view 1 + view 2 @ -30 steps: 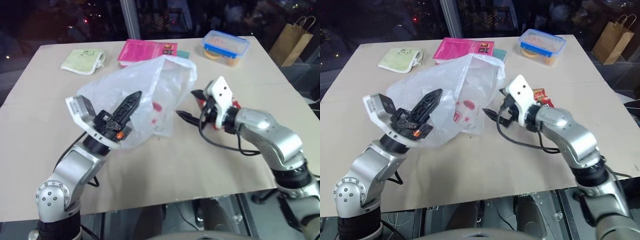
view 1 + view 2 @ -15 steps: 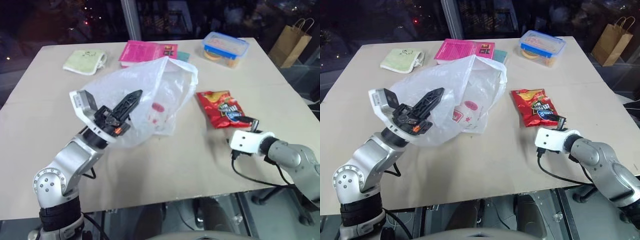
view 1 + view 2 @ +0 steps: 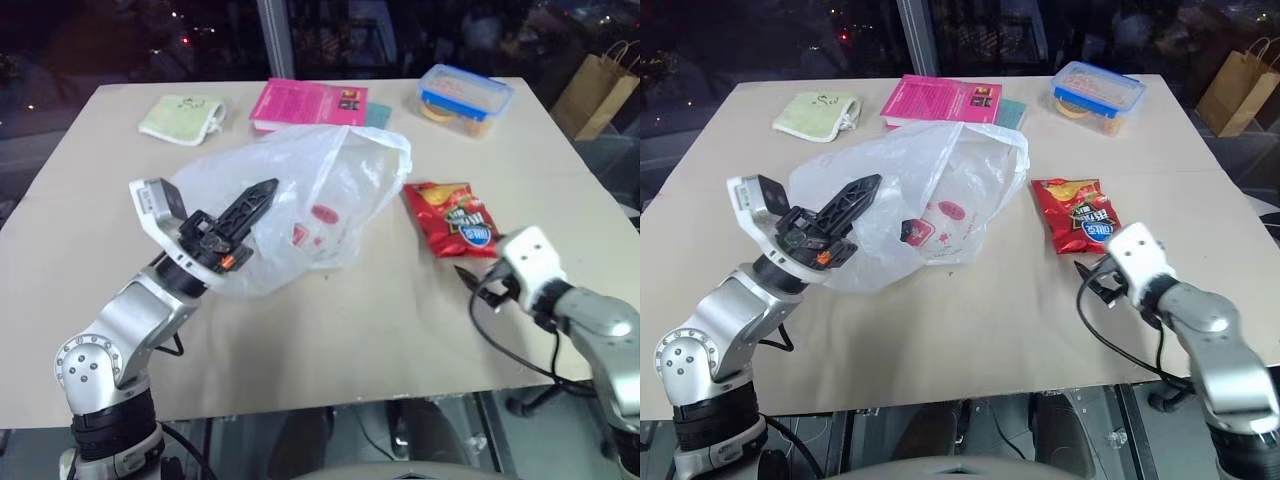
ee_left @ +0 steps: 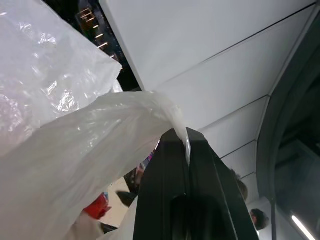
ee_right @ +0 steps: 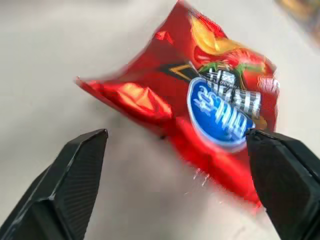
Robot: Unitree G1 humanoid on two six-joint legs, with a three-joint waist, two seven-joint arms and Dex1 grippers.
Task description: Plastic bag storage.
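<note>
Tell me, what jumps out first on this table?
The big crinkly plastic bag in the middle, one edge pinched in the left claw, which holds it up. To its right lies a glossy red snack packet, with the right claw open wide just in front of it.

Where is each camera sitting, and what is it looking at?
Left eye view: on the head, looking down over the table; both arms show, the left gripper shut on the plastic bag.
Right eye view: beside it, same scene; the right gripper is open near the red snack packet.
Left wrist view: on the left wrist, looking up along its black fingers pinching the bag.
Right wrist view: on the right wrist, facing the snack packet between its spread fingers.
Both eye views share everything; the wrist views show the bag from below and the packet from above.
</note>
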